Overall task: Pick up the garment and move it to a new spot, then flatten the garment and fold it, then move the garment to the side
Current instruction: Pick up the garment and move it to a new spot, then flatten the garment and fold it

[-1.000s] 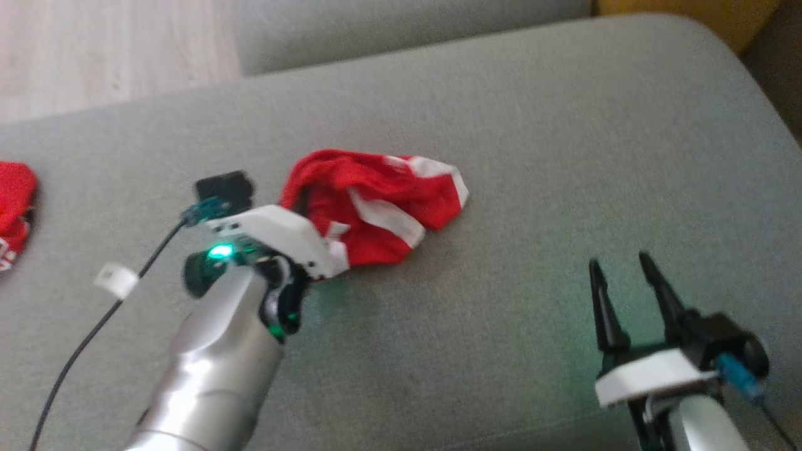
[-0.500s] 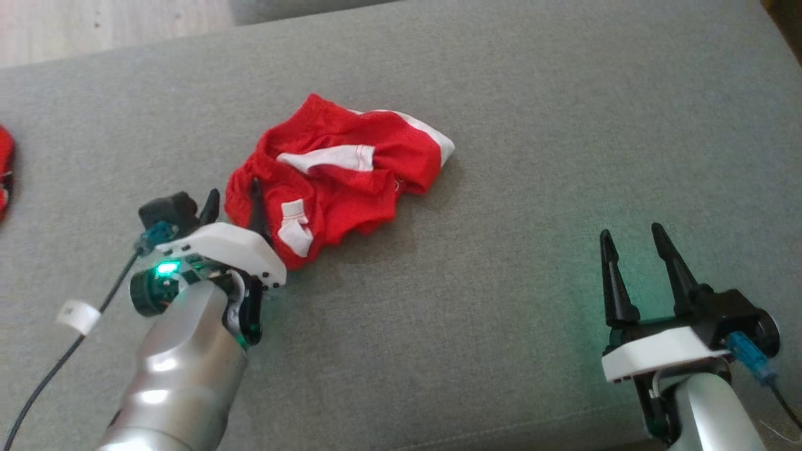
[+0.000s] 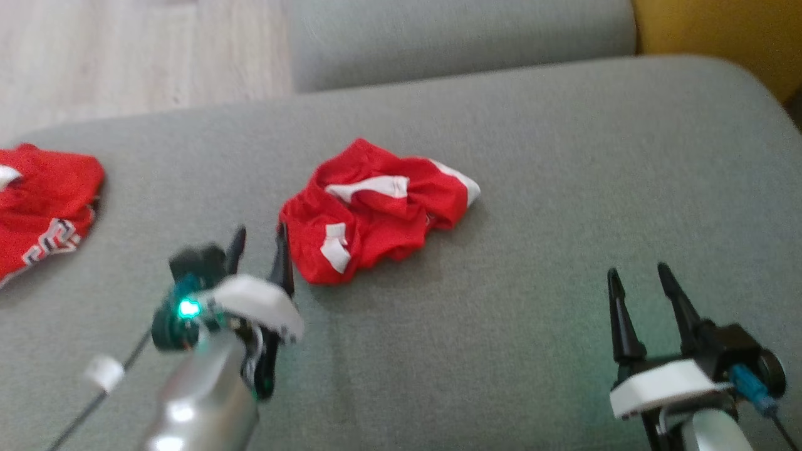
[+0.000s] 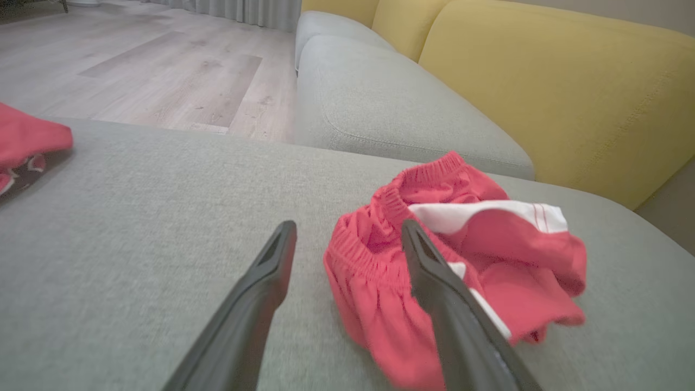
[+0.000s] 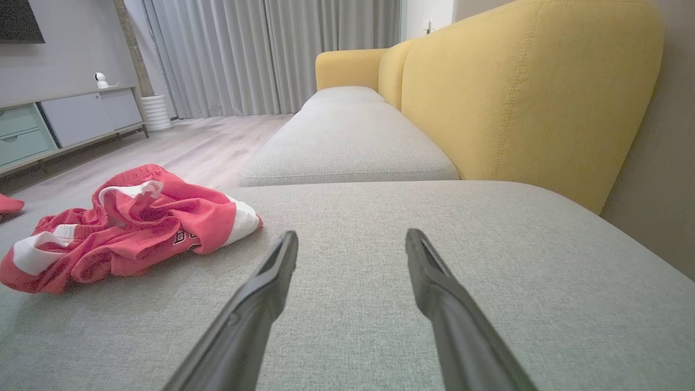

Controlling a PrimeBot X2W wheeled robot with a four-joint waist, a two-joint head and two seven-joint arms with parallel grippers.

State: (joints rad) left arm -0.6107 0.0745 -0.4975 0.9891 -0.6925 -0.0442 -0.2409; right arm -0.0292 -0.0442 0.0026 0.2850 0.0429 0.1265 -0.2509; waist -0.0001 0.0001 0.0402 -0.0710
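Grey sofa cushions with yellow backrests, pale wood floor, grey curtains.

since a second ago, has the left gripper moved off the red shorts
Yes: the left gripper has opened and pulled back toward the robot, off the red shorts lying on the grey cushion.

The head camera looks down from high up at the grey seat. Both wrist cameras sit low near the seat, looking along it toward the yellow back. All three see the red shorts.
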